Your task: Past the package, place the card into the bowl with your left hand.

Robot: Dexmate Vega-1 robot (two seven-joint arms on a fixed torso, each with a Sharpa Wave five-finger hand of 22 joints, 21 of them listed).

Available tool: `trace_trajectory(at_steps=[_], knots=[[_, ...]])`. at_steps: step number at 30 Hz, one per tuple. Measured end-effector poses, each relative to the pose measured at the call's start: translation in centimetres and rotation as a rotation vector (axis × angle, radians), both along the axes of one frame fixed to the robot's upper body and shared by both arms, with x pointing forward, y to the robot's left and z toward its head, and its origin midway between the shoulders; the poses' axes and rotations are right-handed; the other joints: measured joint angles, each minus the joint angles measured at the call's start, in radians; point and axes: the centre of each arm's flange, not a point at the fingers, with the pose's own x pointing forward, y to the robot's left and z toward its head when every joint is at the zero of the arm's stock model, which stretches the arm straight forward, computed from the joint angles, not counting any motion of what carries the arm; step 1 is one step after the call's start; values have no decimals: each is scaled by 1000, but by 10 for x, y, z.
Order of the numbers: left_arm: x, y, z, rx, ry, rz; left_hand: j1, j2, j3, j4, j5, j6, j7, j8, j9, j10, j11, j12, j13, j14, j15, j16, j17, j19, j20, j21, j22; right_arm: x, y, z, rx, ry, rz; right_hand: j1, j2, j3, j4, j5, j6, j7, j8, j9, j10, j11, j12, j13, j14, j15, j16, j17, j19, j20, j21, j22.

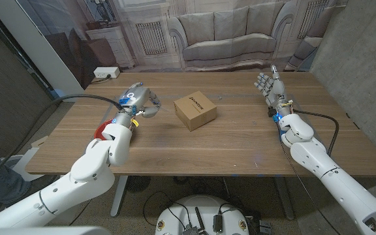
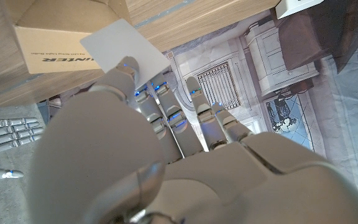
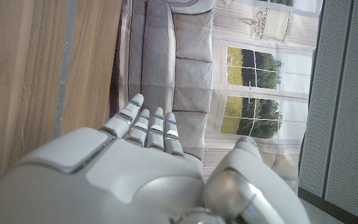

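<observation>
My left hand [image 1: 138, 104] hovers over the table's left part, just left of the brown cardboard package [image 1: 195, 111]. In the left wrist view it [image 2: 166, 130] pinches a white card [image 2: 123, 45] at its fingertips, with the package [image 2: 48, 53] just beyond the card. A red bowl [image 1: 100, 132] peeks out from behind my left forearm, mostly hidden by it. My right hand [image 1: 270, 87] stands at the table's right rear with its fingers straight and apart, holding nothing, and it also appears in the right wrist view [image 3: 145, 124].
The wooden table [image 1: 227, 147] stretches bare in front of the package and between the arms. A black cable [image 1: 77, 98] runs to my left arm from the left edge. A backdrop printed with a sofa stands behind the table.
</observation>
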Motion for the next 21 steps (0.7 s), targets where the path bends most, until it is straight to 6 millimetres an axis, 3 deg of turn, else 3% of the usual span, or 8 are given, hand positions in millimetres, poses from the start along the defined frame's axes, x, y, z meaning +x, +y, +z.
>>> trace_trajectory(at_steps=[21], knots=[[-14,21,-15,-33,2,63,0,0,8,0,0,0,0,0,5,0,0,0,0,0,0,0,0,0,0,0,0,-3,-11,-3,-8,12,-13,-4,4,-3,-3,0,0,0,0,0,0,0,0,0,0,0,0,0,0,0,0,0]])
